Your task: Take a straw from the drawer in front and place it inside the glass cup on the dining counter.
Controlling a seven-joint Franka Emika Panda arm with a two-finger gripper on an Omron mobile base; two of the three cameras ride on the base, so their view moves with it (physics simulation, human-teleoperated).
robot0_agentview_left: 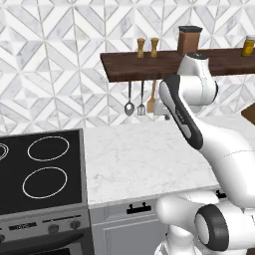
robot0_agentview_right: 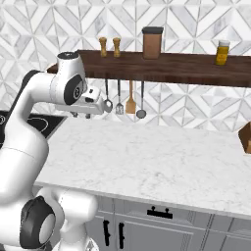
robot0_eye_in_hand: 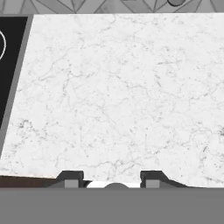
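Currently: gripper [robot0_eye_in_hand: 112,178] raised over marble worktop [robot0_eye_in_hand: 118,96], fingertips [robot0_eye_in_hand: 72,178] apart, part open, nothing between. Cooktop [robot0_eye_in_hand: 11,57] left of gripper in hand view. Drawer [robot0_agentview_right: 162,212] below and nearer than gripper, closed, black handle [robot0_agentview_right: 159,212] at front. Utensils [robot0_agentview_right: 124,100] hanging under shelf [robot0_agentview_right: 166,66], just right of gripper in right base view.

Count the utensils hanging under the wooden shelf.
4, in a row under the shelf: ladle, slotted turner, wooden spatula, spoon. The arm hides one of them in the left base view.
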